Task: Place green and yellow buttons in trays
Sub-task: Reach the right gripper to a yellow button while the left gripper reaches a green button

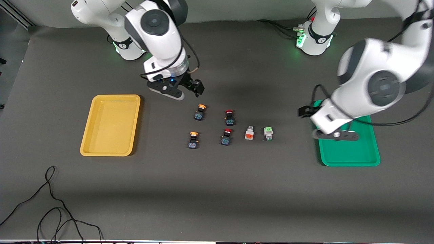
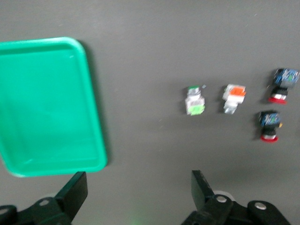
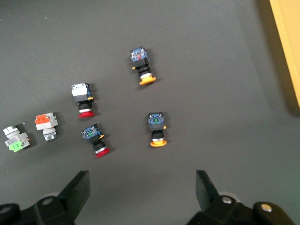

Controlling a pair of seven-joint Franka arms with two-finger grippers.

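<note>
White right gripper (image 1: 190, 88) hovers open-fingered over table; left gripper (image 1: 334, 134) beside green tray (image 1: 352, 159).

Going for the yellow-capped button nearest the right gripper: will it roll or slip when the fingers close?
The yellow-capped button lies on its side, so its round cap may let it pivot. Its squarish dark base looks rigid and grippable. It looks small and probably light, so a nudge from the open right gripper could shift it.

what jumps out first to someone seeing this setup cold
Two bright trays: the yellow tray at the right arm's end, the green tray at the left arm's. Between them sit six small buttons. The open left gripper is beside the green tray.
</note>
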